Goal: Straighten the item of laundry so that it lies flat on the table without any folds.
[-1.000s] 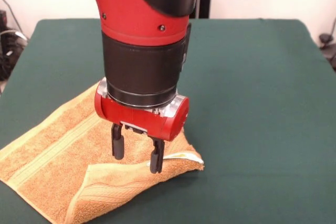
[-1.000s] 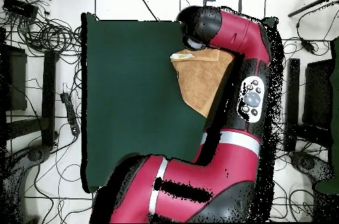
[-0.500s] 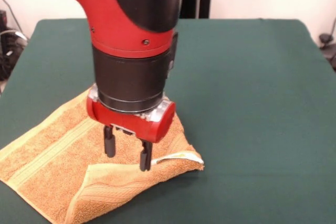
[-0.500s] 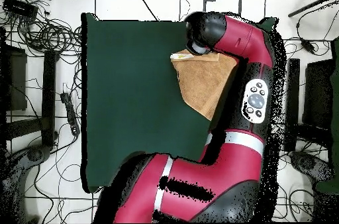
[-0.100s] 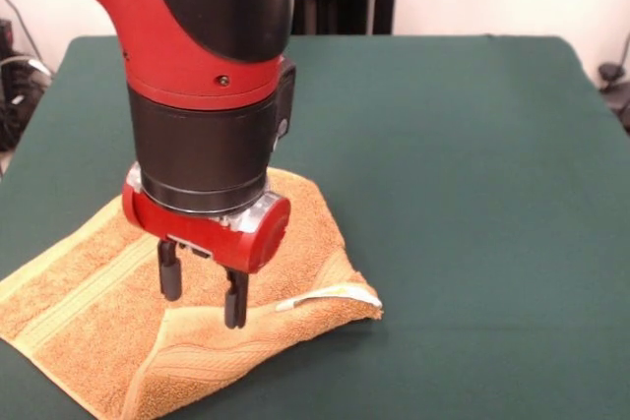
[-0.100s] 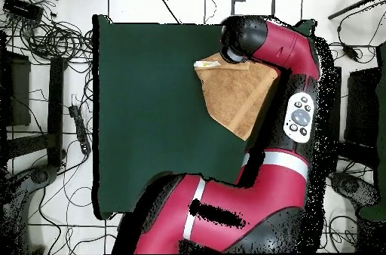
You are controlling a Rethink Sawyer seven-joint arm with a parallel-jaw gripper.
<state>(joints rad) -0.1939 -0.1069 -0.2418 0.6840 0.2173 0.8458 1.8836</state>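
The gripper [image 5: 203,297], jaws apart and empty, hangs directly over the towel [image 5: 98,292], at the edge of its folded-over flap, whose tagged corner points away along the table [image 5: 472,164].

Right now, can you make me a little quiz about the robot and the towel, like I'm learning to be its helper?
1. True or false: the towel lies perfectly flat on the table.
2. In the front view, the claw is: A) open above the towel, B) shut on the towel's tag, C) out on bare table.
3. Fill in: in the front view, the small white tag sits on the towel's folded ____ corner.

Key
1. False: a corner is folded over near the front edge.
2. A: its two fingers stand apart with nothing between them.
3. Right.
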